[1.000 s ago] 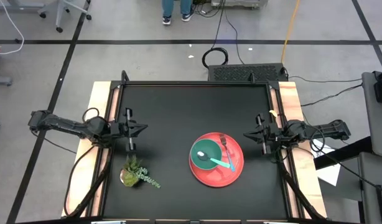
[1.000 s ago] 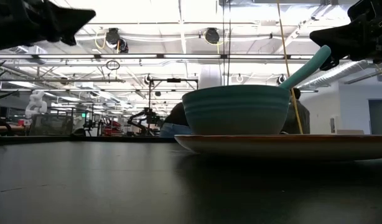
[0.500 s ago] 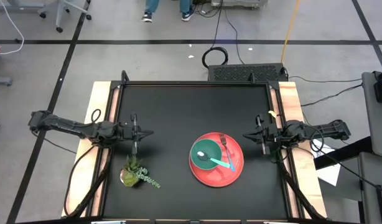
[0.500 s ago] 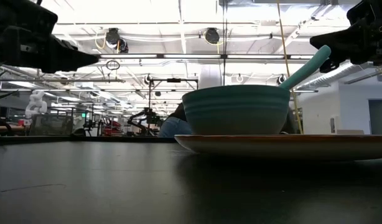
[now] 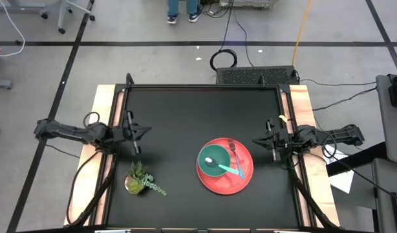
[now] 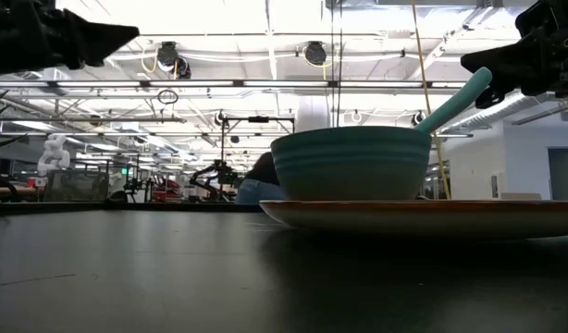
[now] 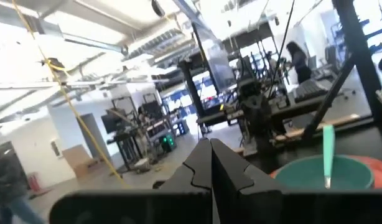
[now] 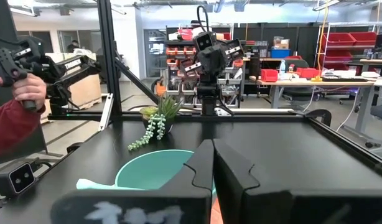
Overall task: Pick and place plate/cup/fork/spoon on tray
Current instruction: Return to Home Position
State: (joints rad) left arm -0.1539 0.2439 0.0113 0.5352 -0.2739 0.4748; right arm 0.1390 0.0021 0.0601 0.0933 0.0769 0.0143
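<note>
The tray [image 5: 223, 186] sat on the black surface [image 5: 185, 110]. The cup [image 5: 213, 157] stood on the tray, on the half nearer the left arm. The spoon [image 5: 228, 168] rested with its head in the cup, its teal handle slanting out over the cup's rim above the tray's middle. The fork [image 5: 233, 150] lay flat on the tray just beside the cup, on the side toward the right arm.

The left gripper [image 5: 144, 131] hung over the surface well apart from the tray, its fingers [image 7: 197, 171] pressed together on nothing. The right gripper [image 5: 257, 140] hung near the tray's rim, just outside it, with its fingers [image 8: 200, 168] likewise together and empty.

A small potted plant [image 5: 141, 179] stood well apart from the tray, on the left arm's side. Beyond the surface, a person's hand [image 8: 28, 87] in a red sleeve gripped a dark handle.
</note>
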